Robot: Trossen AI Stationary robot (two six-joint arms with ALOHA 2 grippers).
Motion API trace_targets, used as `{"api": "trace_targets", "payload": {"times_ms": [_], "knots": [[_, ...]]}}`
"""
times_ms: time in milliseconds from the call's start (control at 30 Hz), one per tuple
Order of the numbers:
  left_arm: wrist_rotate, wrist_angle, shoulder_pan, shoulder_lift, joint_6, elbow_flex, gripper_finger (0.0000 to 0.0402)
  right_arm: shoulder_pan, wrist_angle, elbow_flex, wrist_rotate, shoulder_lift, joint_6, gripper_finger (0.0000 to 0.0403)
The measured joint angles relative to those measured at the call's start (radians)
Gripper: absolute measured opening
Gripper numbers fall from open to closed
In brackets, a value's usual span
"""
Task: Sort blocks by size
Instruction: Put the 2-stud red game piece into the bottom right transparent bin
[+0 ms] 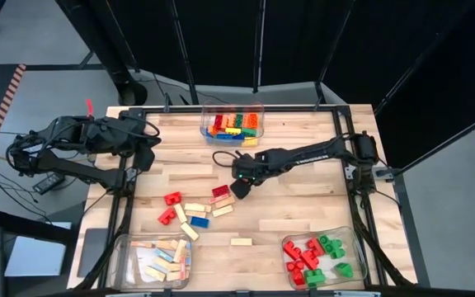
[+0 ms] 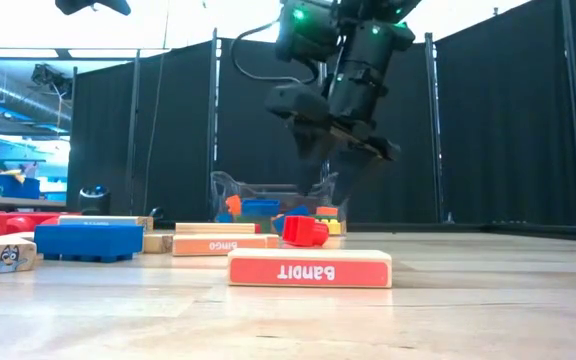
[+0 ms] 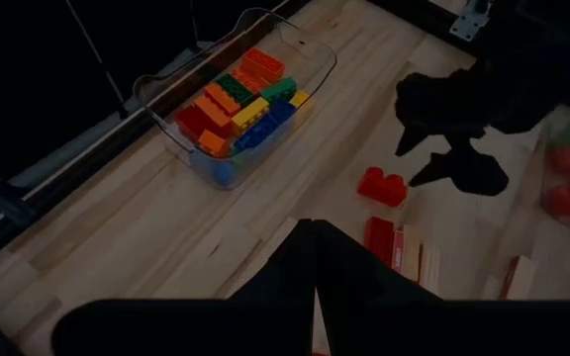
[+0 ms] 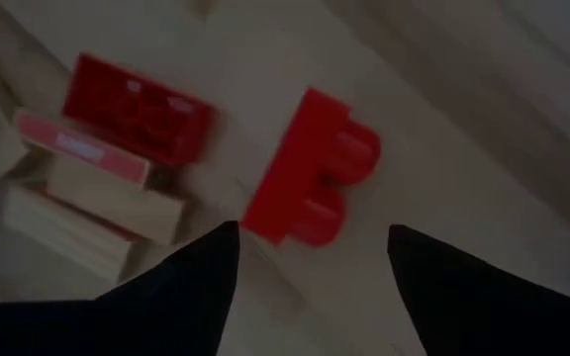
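Note:
A small red studded brick [image 4: 310,183] lies on the table near its middle, also seen in the low view [image 2: 304,230] and the left wrist view [image 3: 382,186]. My right gripper [image 4: 310,232] hangs open just above it, pointing steeply down, with nothing between its fingers [image 2: 333,170]. In the high view my right gripper [image 1: 239,186] covers that brick. Beside it, another red brick [image 4: 137,109] lies against pale wooden bars [image 4: 97,203]. More loose blocks [image 1: 188,213] lie toward the near left. My left gripper [image 3: 310,267] is shut and raised at the table's far left [image 1: 151,136].
A clear bin of coloured bricks [image 1: 232,122] stands at the far edge. Another bin with wooden bars [image 1: 157,260] is at the near left, and one with red and green bricks [image 1: 324,260] at the near right. A lone wooden bar [image 1: 240,242] lies near the front.

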Motion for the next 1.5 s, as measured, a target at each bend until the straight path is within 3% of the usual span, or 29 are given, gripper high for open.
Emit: {"api": "trace_targets", "payload": {"times_ms": [300,533,733,867,1067,1200,1300,1400,1500], "knots": [[0.000,0.000,0.000,0.000,0.004,0.000,0.0013,-0.046,0.058,0.001,0.014,0.018,-0.016,0.0249],[0.000,0.000,0.000,0.000,0.005,0.000,0.0013,-0.044,0.174,0.004,-0.032,0.089,-0.008,0.0246],[0.000,0.000,0.000,0.000,0.006,0.000,0.0013,-0.043,0.160,0.007,-0.016,0.120,0.014,0.0239],[0.000,0.000,0.000,0.000,0.006,0.000,0.0013,-0.043,0.116,0.007,-0.009,0.121,0.023,0.0229],[-0.001,0.000,0.000,0.000,0.011,0.000,0.0013,-0.027,-0.091,-0.005,-0.052,0.114,0.025,0.0211],[-0.007,0.000,0.000,0.003,0.032,0.000,0.0013,-0.018,-0.106,-0.004,-0.012,0.114,0.002,0.0205],[-0.008,0.001,0.000,0.009,0.036,0.000,0.0013,-0.018,-0.114,-0.002,-0.049,0.115,-0.019,0.0190],[-0.008,0.003,0.000,0.011,0.044,0.000,0.0013,-0.018,-0.139,-0.001,-0.070,0.116,-0.023,0.0148],[-0.009,0.006,0.000,0.015,0.053,0.000,0.0013,-0.011,-0.154,0.000,-0.070,0.115,-0.035,0.0147]]}}
